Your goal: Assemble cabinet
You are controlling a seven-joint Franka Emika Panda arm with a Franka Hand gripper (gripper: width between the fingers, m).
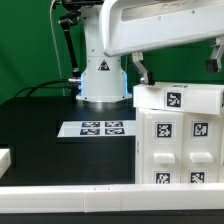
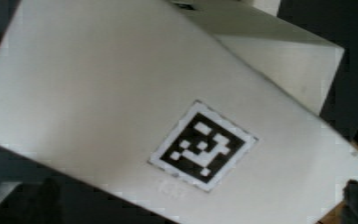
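Observation:
The cabinet [image 1: 180, 140] is a white box with several black-and-white tags, standing on the black table at the exterior view's right. Its top panel [image 1: 180, 98] carries one tag. My gripper [image 1: 177, 66] hangs just above that top panel. Its two dark fingers [image 1: 140, 71] are spread wide apart with nothing between them. In the wrist view a tilted white cabinet panel [image 2: 140, 90] with one tag [image 2: 208, 145] fills the picture at close range. One dark fingertip [image 2: 357, 196] shows at the edge. The other finger is not clear there.
The marker board [image 1: 100, 128] lies flat on the table in front of the robot base [image 1: 103, 80]. A white rail [image 1: 90, 200] runs along the front edge. A small white piece [image 1: 5, 160] lies at the exterior view's far left.

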